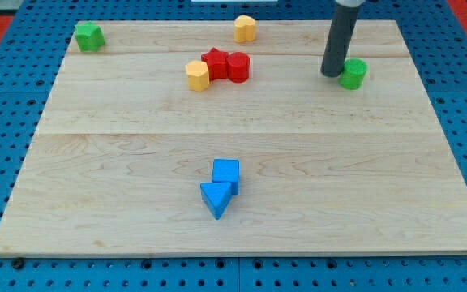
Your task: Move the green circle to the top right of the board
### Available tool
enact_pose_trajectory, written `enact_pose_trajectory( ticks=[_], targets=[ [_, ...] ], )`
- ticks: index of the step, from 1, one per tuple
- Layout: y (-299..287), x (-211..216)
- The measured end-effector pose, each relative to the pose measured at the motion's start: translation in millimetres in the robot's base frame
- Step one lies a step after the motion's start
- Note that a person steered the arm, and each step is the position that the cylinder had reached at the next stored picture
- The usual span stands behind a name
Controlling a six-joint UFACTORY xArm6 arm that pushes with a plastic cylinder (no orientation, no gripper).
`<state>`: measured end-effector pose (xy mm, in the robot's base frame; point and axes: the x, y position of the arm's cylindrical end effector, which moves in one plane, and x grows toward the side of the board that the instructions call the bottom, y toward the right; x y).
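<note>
The green circle (353,73) is a short green cylinder near the view's top right of the wooden board (120,162). My rod comes down from the view's top edge, and my tip (332,74) rests on the board just to the left of the green circle, touching it or nearly so.
A green star-like block (89,36) sits at the top left. A yellow block (245,28) is at top centre. A red star (215,63), a red cylinder (238,66) and a yellow hexagon (197,75) cluster together. A blue cube (226,173) and a blue triangle (214,199) sit at bottom centre.
</note>
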<state>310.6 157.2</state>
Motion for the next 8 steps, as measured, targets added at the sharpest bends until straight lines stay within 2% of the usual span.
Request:
enact_pose_trajectory(
  ticks=[1, 2, 4, 6, 7, 8],
  targets=[
    [-7.0, 65.4],
    [32.8, 70.7],
    [23.0, -21.1],
    [28.4, -44.2],
    [-10.6, -38.9],
    [12.8, -52.5]
  ],
)
